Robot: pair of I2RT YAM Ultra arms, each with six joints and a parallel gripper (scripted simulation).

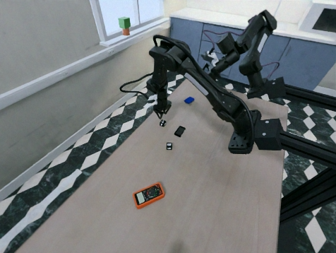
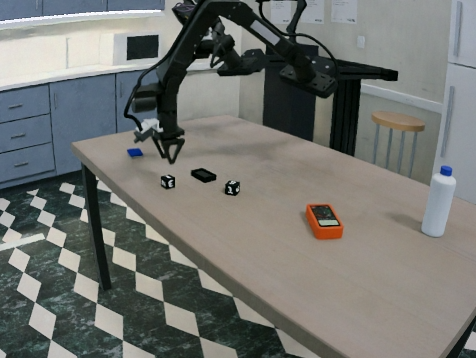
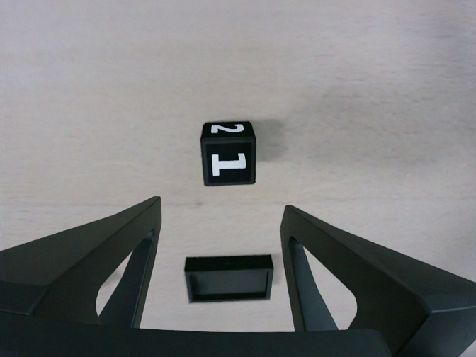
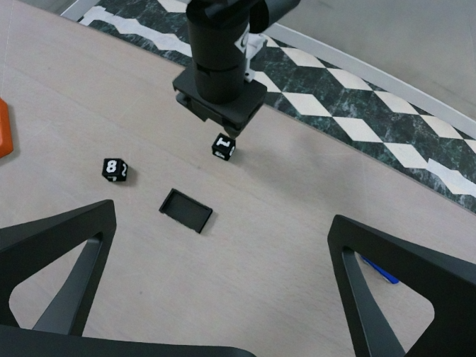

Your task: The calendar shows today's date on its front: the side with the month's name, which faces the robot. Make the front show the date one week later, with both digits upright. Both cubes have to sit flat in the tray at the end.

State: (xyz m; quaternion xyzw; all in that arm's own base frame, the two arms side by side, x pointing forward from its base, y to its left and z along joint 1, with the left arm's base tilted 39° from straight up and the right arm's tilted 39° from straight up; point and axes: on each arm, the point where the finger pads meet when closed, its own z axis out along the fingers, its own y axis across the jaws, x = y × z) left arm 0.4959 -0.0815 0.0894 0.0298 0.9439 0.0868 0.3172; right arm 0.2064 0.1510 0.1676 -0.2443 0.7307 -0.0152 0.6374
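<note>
One black cube (image 1: 162,123) (image 2: 168,181) (image 3: 229,163) (image 4: 223,146) sits on the table with a 1 on top and a 2 on one side. My left gripper (image 2: 172,161) (image 3: 222,213) is open and empty just above it. The other black cube (image 1: 169,145) (image 2: 232,188) (image 4: 114,169) sits on the table on the tray's other side, with an 8 on top. The black tray (image 1: 180,131) (image 2: 203,175) (image 3: 229,263) (image 4: 185,211) is empty; no month's name is readable. My right gripper (image 4: 226,220) is open and empty, high above the table.
An orange multimeter (image 1: 149,195) (image 2: 325,221) (image 4: 4,128) lies well beyond the 8 cube. A blue object (image 1: 189,100) (image 2: 134,152) (image 4: 380,270) lies toward the table's other end. A white bottle (image 2: 439,202) stands far off. The 1 cube is near the table's long edge.
</note>
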